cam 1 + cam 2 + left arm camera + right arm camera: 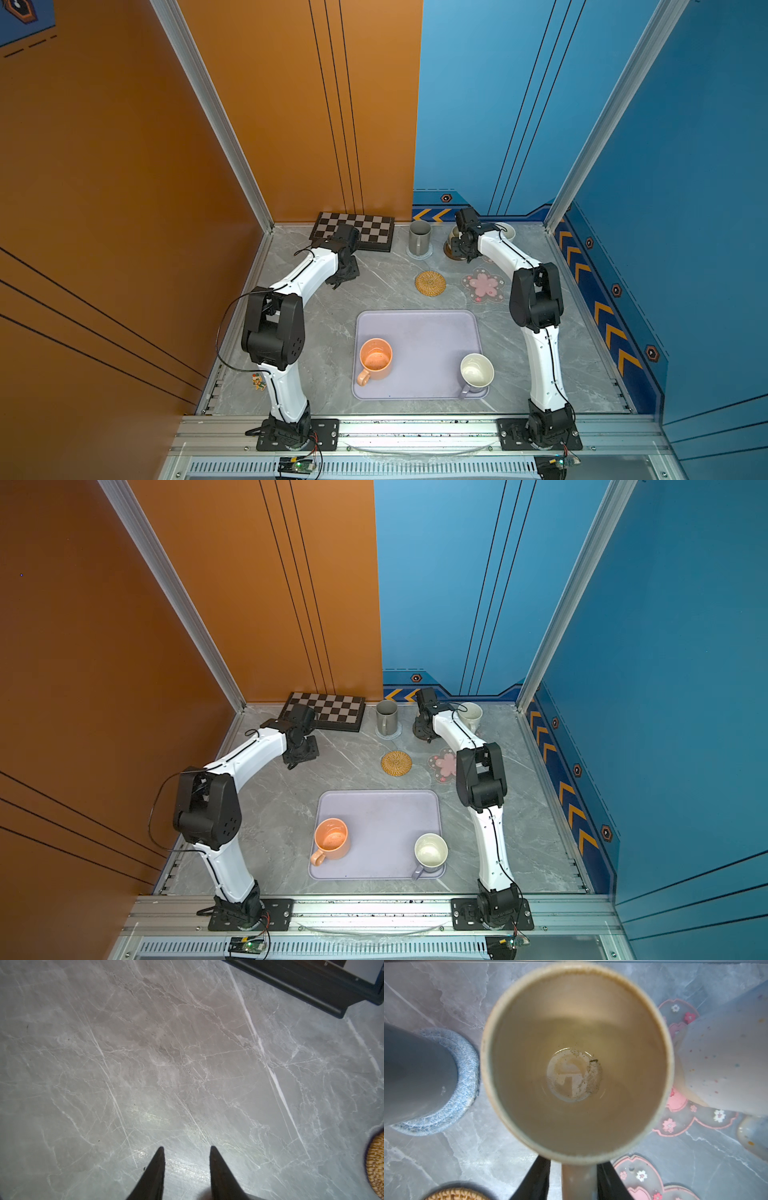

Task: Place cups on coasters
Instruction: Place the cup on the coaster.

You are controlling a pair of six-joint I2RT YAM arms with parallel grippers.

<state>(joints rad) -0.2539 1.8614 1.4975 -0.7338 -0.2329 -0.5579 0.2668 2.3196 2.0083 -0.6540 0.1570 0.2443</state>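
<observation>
The right gripper, bottom of frame, straddles the handle of the beige mug, jaws narrowly parted. Lift straight up, not nudging the mug off its disc. The left gripper is narrow and empty.

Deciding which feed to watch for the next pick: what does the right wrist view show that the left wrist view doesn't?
Right wrist only: the beige cup from above, its handle between the right tool's parted fingers; the grey cup on the blue coaster; the speckled cup on a pink flower coaster; a second, bare flower coaster.
Left wrist only: the left tool, open and empty, and a corner of the chequered board.
Both: the marble table and an edge of the rattan coaster.
</observation>
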